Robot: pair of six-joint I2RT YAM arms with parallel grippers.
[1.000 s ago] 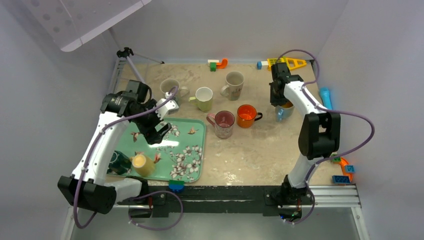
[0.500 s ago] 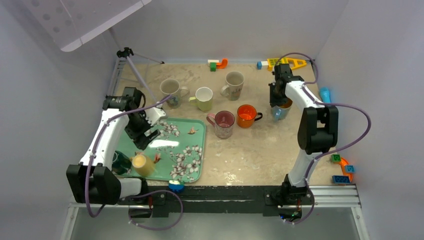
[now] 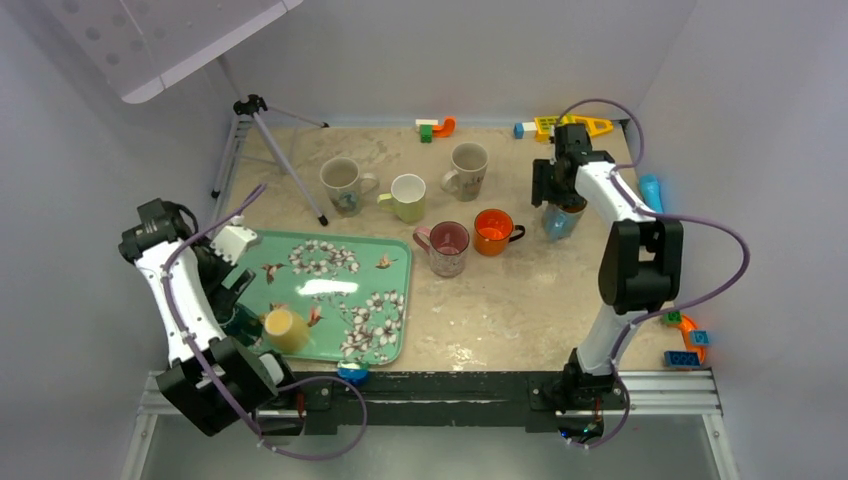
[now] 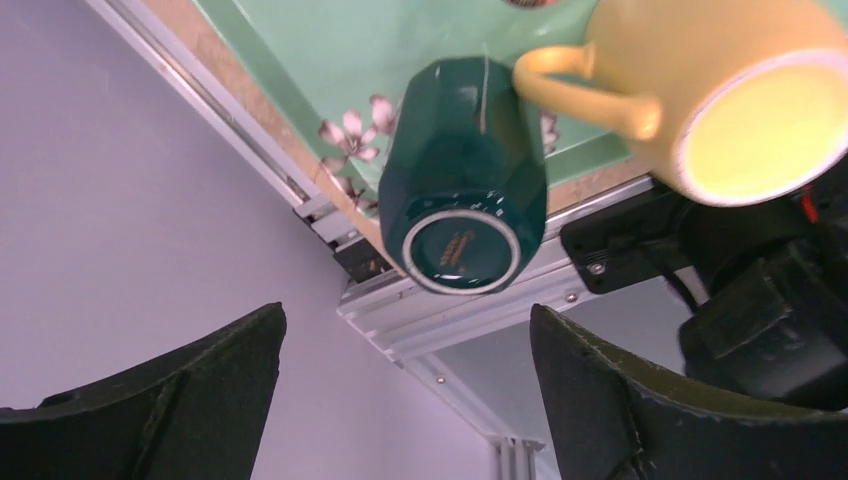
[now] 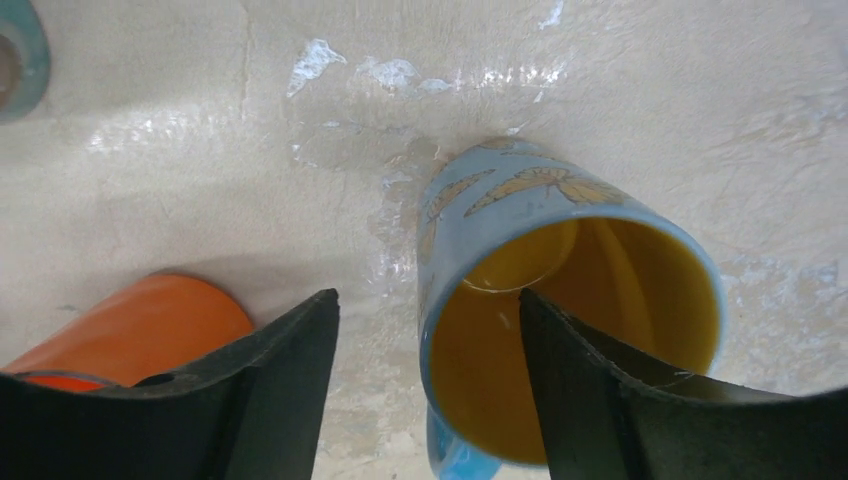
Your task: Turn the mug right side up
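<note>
A blue butterfly mug (image 5: 500,190) with a yellow inside stands mouth up on the table (image 3: 500,300), also seen from above as the blue mug (image 3: 560,224). My right gripper (image 5: 428,300) is open astride its rim, one finger inside and one outside, with a gap on both sides. On the front-left corner of the green floral tray (image 3: 385,300), a dark green mug (image 4: 465,190) rests base up. Beside it a yellow mug (image 4: 720,90) stands base up. My left gripper (image 4: 405,320) is open, just short of the dark green mug and holding nothing.
Several upright mugs stand mid-table: grey (image 3: 342,183), pale green (image 3: 408,196), beige (image 3: 467,168), pink glass (image 3: 448,247), orange (image 3: 492,231). A tripod (image 3: 280,155) leans at the back left. Toy bricks lie at the back edge (image 3: 436,127) and near right (image 3: 686,345).
My right gripper has opened and let go of the blue mug's rim. My left arm has swung from over the tray back to its front-left corner, still open.
</note>
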